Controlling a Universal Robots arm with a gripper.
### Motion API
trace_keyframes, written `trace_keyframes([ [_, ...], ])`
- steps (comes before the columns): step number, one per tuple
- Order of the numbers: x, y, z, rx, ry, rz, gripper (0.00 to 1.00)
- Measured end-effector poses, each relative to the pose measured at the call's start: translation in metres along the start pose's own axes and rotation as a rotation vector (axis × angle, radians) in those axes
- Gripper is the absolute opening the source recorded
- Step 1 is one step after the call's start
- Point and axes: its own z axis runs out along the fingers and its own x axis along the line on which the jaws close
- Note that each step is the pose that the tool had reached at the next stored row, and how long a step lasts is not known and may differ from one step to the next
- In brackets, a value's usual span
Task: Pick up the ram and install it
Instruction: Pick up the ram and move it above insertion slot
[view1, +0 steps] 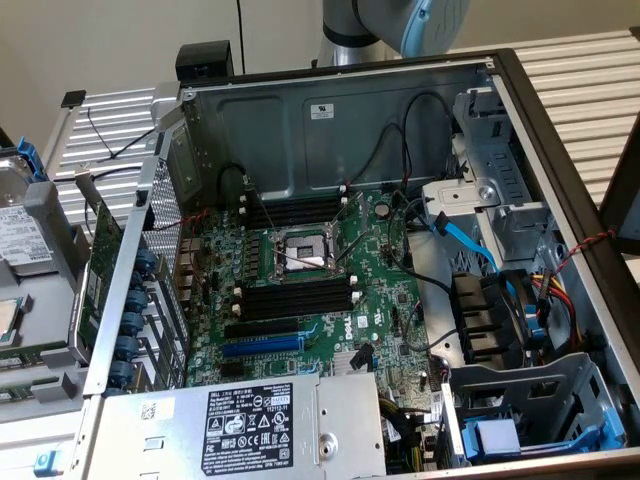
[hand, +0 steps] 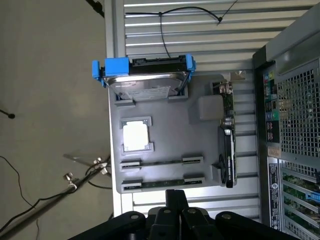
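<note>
Hovering above the grey parts tray, the gripper shows in the wrist view only as a dark housing with a narrow black tip at the frame's edge, and I cannot tell whether it is spread or closed; nothing appears to be held. Nearest that tip lie two thin green sticks standing on edge in grey end holders: the ram closest to the gripper, and a second ram stick parallel to it, one row further off. Beyond them the tray carries a processor in a square recess, a hard drive in a blue bracket, and an expansion card standing on edge along the side nearest the computer case. In the exterior view only part of the arm shows, behind the open case, and the black memory slots on the motherboard sit unfilled. I judge this the approach stage of the pick, with nothing installed yet. The grasp calls for lining the jaws square across the thin edge of the near stick and descending between its end holders without nudging the neighbour
</note>
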Motion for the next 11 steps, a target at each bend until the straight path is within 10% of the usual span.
trace_keyframes([
  [11,0.0001,0.0,0.0001,-0.0013,0.003,-0.056,0.11],
])
